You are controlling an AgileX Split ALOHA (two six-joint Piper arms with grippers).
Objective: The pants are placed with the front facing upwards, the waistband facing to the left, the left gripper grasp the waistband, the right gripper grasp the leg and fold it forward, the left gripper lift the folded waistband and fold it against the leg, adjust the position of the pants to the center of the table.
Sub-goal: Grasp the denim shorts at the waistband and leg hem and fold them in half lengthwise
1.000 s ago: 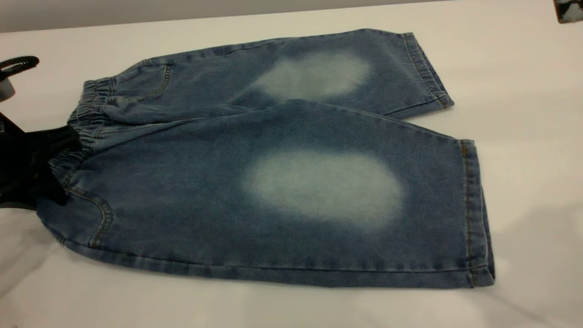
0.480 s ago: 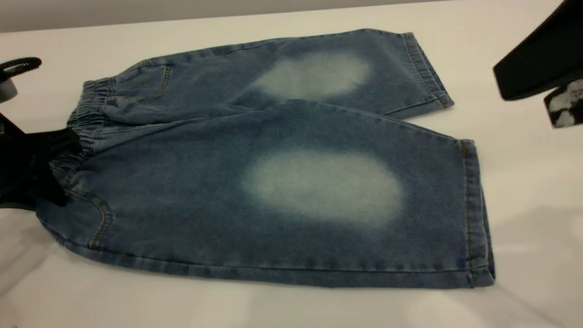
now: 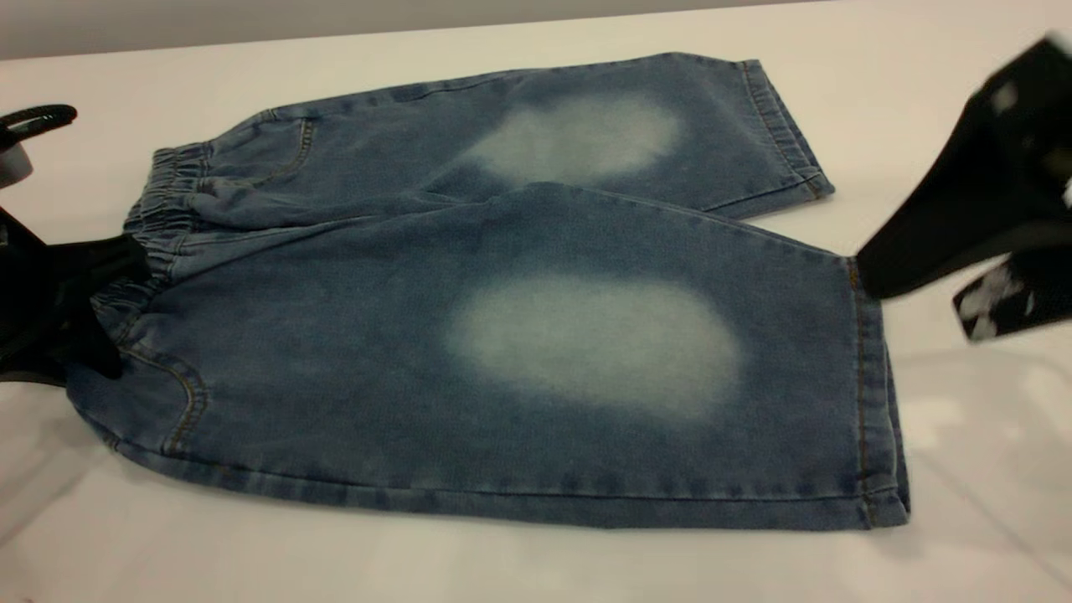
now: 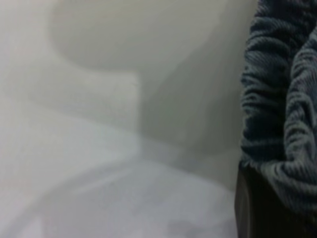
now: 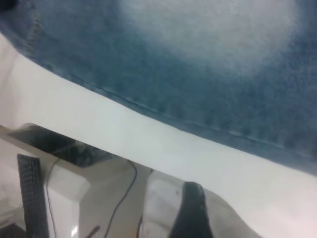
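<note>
The blue denim pants (image 3: pixel 519 335) lie flat on the white table (image 3: pixel 938 109), front up, with a pale oval on each leg. The ruched waistband (image 3: pixel 167 193) points left. My left gripper (image 3: pixel 109 301) sits at the waistband's near half, shut on it; in the left wrist view the puckered waistband (image 4: pixel 277 99) rests against a dark finger (image 4: pixel 257 208). My right gripper (image 3: pixel 913 303) hovers open at the right, its upper tip lined up in the exterior view with the near leg's hem corner (image 3: pixel 854 276). The right wrist view shows the pants (image 5: pixel 198 59) and one finger (image 5: pixel 195 213).
Bare tabletop surrounds the pants on the near side and to the right. A black loop (image 3: pixel 38 117) on the left arm sticks up at the far left. Beyond the table edge, the right wrist view shows a keyboard (image 5: pixel 30 198) and a cable (image 5: pixel 126 193).
The right gripper has come in from the top right corner and dropped down toward the near leg's hem. The left gripper and the pants have stayed still.
</note>
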